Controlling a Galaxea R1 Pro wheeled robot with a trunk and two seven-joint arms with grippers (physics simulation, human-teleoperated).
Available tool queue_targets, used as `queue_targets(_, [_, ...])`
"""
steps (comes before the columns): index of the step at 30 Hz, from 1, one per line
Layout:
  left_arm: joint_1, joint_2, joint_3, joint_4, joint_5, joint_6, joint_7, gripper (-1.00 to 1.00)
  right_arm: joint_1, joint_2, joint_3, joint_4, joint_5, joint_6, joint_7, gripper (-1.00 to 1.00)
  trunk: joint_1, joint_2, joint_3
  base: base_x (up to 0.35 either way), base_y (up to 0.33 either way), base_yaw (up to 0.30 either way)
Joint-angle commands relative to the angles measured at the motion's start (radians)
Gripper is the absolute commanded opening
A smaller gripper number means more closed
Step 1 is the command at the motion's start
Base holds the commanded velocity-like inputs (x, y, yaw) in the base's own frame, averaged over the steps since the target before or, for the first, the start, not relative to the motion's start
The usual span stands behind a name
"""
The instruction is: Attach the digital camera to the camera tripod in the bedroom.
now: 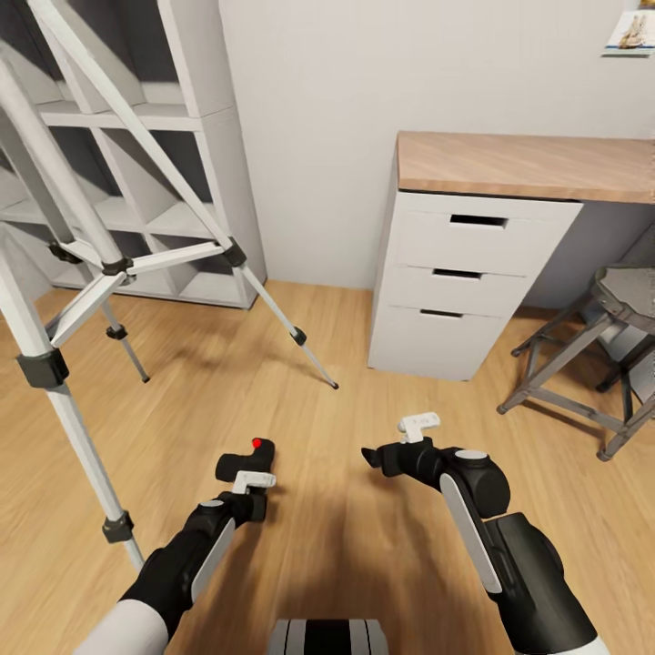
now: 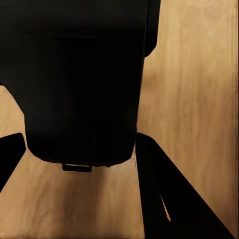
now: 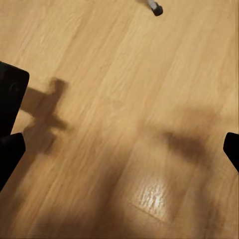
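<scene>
We grip the small black boxy digital camera point(image 1: 247, 458) in our left gripper point(image 1: 244, 475); rigid, light, probably slippery. Right gripper point(image 1: 375, 458) gapes empty.

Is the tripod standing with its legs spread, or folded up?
Spread. In the head view the camera tripod stands on the wood floor with its silver legs splayed apart, braced by struts from a central hub.

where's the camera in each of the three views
Head view: the digital camera, red button up, at the left gripper, lower centre-left.
Left wrist view: the big black body between the fingers.
Right wrist view: not in it.
Shared landmark: the wood floor; a tripod foot shows in the right wrist view.
</scene>
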Motion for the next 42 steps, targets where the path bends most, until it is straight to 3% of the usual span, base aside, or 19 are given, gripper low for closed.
queue_targets(1, [0.001, 0.000, -0.002, -0.015, 0.006, 0.030, 0.003, -1.00, -0.002, -0.001, 0.000, -0.001, -0.003, 0.005, -0.001, 1.00, -0.001, 0.000, 0.003, 0.000, 0.000, 0.000])
queue_targets(6, [0.004, -0.015, -0.004, -0.052, 0.006, 0.099, 0.005, -1.00, -0.007, -0.001, 0.000, -0.001, -0.003, 0.008, 0.000, 1.00, -0.003, 0.001, 0.023, 0.000, 0.000, 0.000])
queue_targets(13, [0.014, -0.071, -0.005, -0.077, 0.012, 0.197, 0.052, -1.00, -0.012, -0.005, -0.003, -0.001, -0.003, 0.011, 0.001, 1.00, -0.003, 0.001, 0.023, 0.000, 0.000, 0.000])
queue_targets(19, [0.031, -0.086, -0.004, -0.082, 0.022, 0.230, 0.080, -1.00, -0.013, -0.017, -0.006, -0.001, -0.003, 0.012, 0.003, 1.00, -0.006, 0.003, 0.046, 0.000, 0.000, 0.000])
queue_targets(22, [0.034, -0.088, -0.002, -0.083, 0.033, 0.245, 0.084, -1.00, -0.014, -0.026, -0.007, -0.002, -0.003, 0.012, 0.004, 1.00, -0.007, 0.003, 0.057, 0.000, 0.000, 0.000])
queue_targets(31, [0.045, -0.085, 0.005, -0.115, 0.120, 0.271, 0.094, -1.00, -0.018, -0.040, -0.008, -0.002, -0.003, 0.014, 0.005, 1.00, -0.011, 0.005, 0.092, 0.000, 0.000, 0.000])
queue_targets(34, [0.058, -0.082, 0.006, -0.138, 0.133, 0.273, 0.096, -1.00, -0.019, -0.041, -0.008, -0.002, -0.003, 0.014, 0.006, 1.00, -0.012, 0.006, 0.104, 0.000, 0.000, 0.000])
queue_targets(42, [0.153, -0.073, 0.008, -0.319, 0.153, 0.276, 0.099, -1.00, -0.022, -0.043, -0.009, -0.002, -0.004, 0.015, 0.007, 1.00, -0.016, 0.008, 0.135, 0.000, 0.000, 0.031])
